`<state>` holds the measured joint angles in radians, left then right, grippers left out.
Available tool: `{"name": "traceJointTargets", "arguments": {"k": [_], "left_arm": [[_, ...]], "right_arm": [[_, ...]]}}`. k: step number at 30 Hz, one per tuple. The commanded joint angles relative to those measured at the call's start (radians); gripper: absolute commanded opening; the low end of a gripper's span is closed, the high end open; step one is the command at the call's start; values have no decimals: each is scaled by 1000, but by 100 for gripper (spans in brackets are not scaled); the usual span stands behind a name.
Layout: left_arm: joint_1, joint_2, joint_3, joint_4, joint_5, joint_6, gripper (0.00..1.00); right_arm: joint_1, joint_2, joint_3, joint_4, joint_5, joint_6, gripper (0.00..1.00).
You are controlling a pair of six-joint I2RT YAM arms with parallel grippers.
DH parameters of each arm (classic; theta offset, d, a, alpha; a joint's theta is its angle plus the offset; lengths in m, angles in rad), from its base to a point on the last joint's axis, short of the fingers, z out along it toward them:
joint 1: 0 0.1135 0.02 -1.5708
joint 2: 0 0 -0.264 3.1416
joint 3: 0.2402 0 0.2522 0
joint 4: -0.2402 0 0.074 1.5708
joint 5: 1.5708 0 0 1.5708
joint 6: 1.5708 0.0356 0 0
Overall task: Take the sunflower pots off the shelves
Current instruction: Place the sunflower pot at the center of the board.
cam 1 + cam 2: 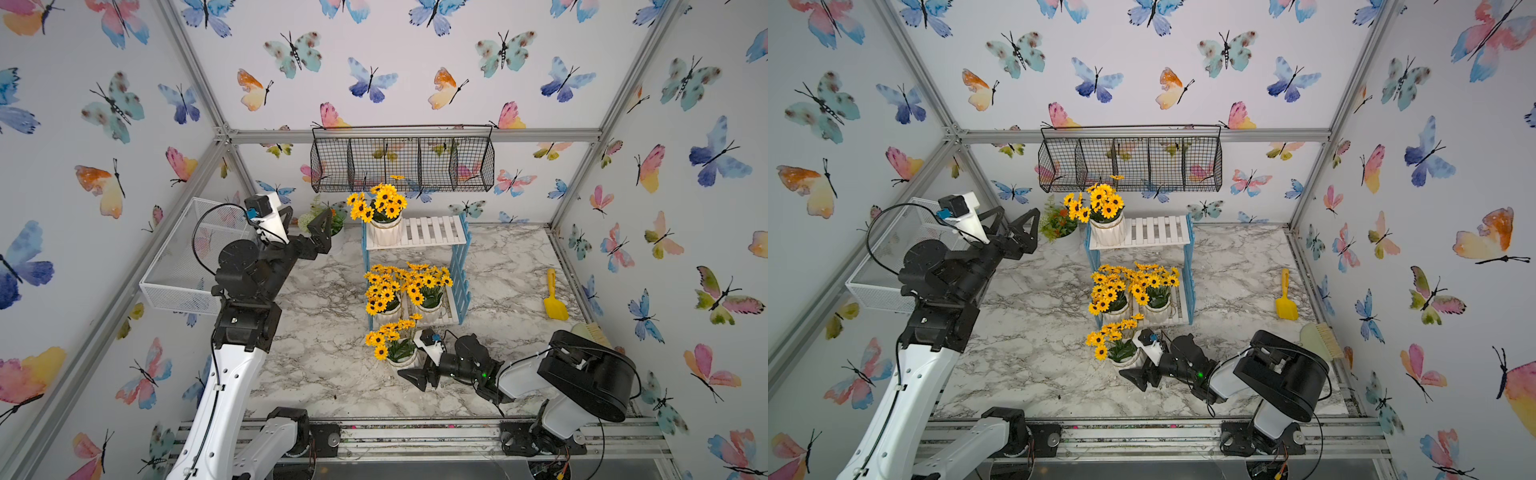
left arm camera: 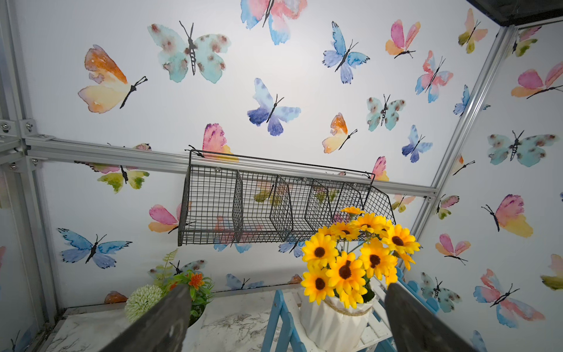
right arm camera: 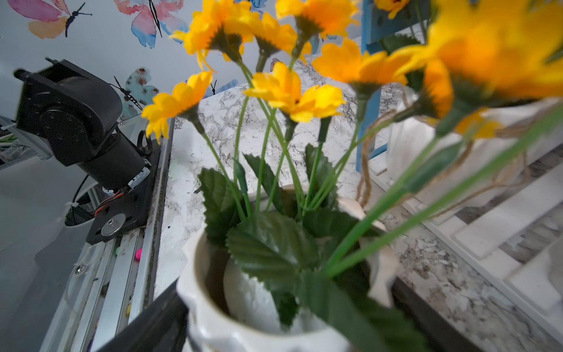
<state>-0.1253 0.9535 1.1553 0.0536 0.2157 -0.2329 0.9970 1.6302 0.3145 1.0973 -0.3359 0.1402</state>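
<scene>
The shelves (image 1: 434,230) stand mid-table with a white top board and blue side frames. One sunflower pot (image 1: 385,230) sits at the left end of the top board, also in the left wrist view (image 2: 332,323). Two sunflower pots (image 1: 388,313) (image 1: 430,309) fill the lower board. Another sunflower pot (image 1: 401,360) is off the rack, at table level just in front of it. My right gripper (image 1: 409,363) (image 3: 289,289) is shut on its sides. My left gripper (image 1: 309,220) (image 2: 288,286) hovers open and empty left of the top board, facing that pot.
A black wire basket (image 1: 403,160) hangs on the back wall above the rack. A white mesh basket (image 1: 187,257) hangs on the left wall. A mixed-flower pot (image 1: 1059,226) stands behind my left gripper. A yellow scoop (image 1: 555,301) and a brush (image 1: 1323,340) lie at the right.
</scene>
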Motion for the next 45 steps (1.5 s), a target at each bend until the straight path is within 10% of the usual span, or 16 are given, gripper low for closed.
{"name": "traceJointTargets", "arguments": {"k": [1, 36, 45], "left_arm": [[5, -14, -13, 43, 16, -6, 98], [5, -38, -43, 80, 44, -37, 98], [5, -61, -46, 62, 22, -25, 98]], "right_arm": [[9, 8, 39, 102, 11, 7, 2], [25, 264, 276, -31, -52, -36, 2], [25, 274, 290, -55, -61, -45, 31]]}}
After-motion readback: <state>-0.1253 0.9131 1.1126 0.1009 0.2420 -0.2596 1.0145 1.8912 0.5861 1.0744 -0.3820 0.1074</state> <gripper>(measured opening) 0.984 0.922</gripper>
